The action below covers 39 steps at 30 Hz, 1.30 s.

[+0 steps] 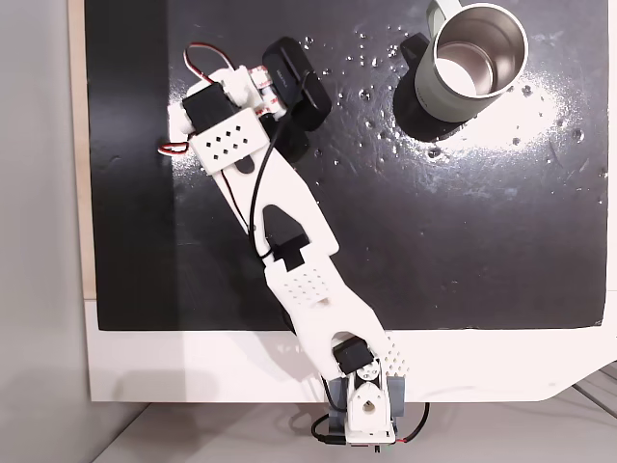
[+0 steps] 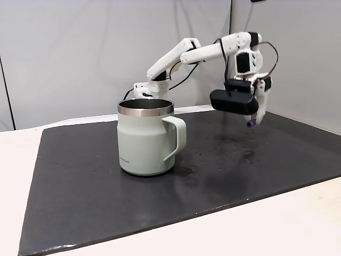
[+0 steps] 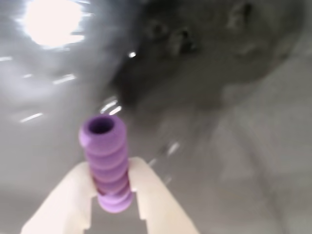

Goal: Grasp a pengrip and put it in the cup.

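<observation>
Gripping the pengrip [image 3: 108,165] near its lower end, my hand [image 3: 113,192] has both white fingers [image 3: 78,195] pressed against its ribbed sides, so most of the purple tube juts out past the tips with its open bore facing toward my wrist camera. In a fixed view from the side, my hand [image 2: 254,118] hangs above the black mat [image 2: 224,170], well clear of it, with the pengrip [image 2: 250,122] poking down below the tips.

The cup [image 2: 145,137] stands upright on the mat, well apart from my hand, handle [image 2: 177,140] turned toward my side of that view. From above, the cup [image 1: 477,60] sits near the mat's far right corner while my wrist is over toward the left, so I judge the carry is the step in hand.

To do it well I should keep the squeeze steady, since soft rubber held this low could pivot or slip. I would travel high enough that the dangling tube clears the steel rim [image 2: 145,108], centre over the mouth, and only then let go. The white bench [image 1: 193,367] edges the mat.
</observation>
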{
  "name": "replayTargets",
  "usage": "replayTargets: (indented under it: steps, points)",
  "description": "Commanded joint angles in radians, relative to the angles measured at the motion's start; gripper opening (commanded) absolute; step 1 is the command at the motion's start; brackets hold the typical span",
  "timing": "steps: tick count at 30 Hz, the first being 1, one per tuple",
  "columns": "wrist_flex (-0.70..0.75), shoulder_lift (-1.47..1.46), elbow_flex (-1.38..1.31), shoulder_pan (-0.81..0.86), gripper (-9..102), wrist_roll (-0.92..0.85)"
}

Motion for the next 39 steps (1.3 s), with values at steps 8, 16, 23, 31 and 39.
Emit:
replayTargets:
  steps: [8, 16, 23, 31, 39]
  points:
    - [0.126, 0.393, -0.046, 0.298, 0, -0.023]
    - [0.176, 0.486, -0.103, 0.64, 0, -0.163]
    - [0.167, 0.403, -0.186, 0.795, 0, -0.264]
    - [0.167, 0.202, -0.394, 0.788, 0, -0.314]
    - [0.166, 0.083, -0.515, 0.756, 0, -0.319]
